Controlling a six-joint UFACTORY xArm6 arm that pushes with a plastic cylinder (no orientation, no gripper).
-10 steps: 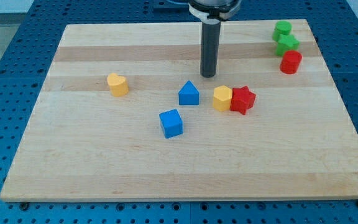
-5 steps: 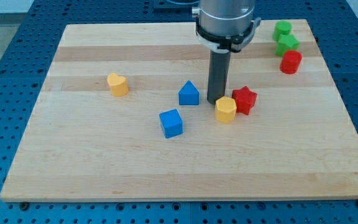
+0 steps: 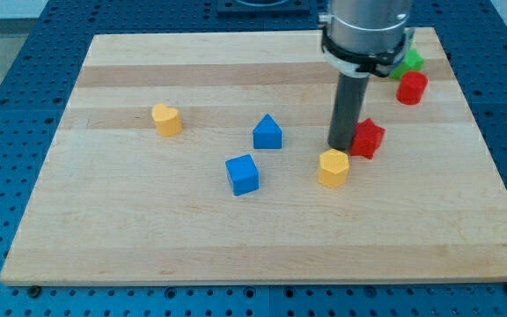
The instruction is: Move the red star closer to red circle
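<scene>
Camera view shows a pale wooden board (image 3: 148, 229) lying on a blue perforated table (image 3: 7, 106), and the arm's dark rod stands upright right of centre, carrying no hand at all, so nothing opens or closes. My tip (image 3: 341, 146) rests against the red star (image 3: 367, 138), which sits at its three o'clock, touching. A yellow hexagon block (image 3: 333, 168) lies just at the tip's six o'clock. From the star, the red circle (image 3: 411, 88) is up at about one o'clock, apart from it, with a green block (image 3: 408, 62) just above, partly hidden behind the arm. Further off toward nine o'clock sit a blue triangle (image 3: 268, 132), a blue cube (image 3: 242, 173) and a yellow heart (image 3: 166, 119).
</scene>
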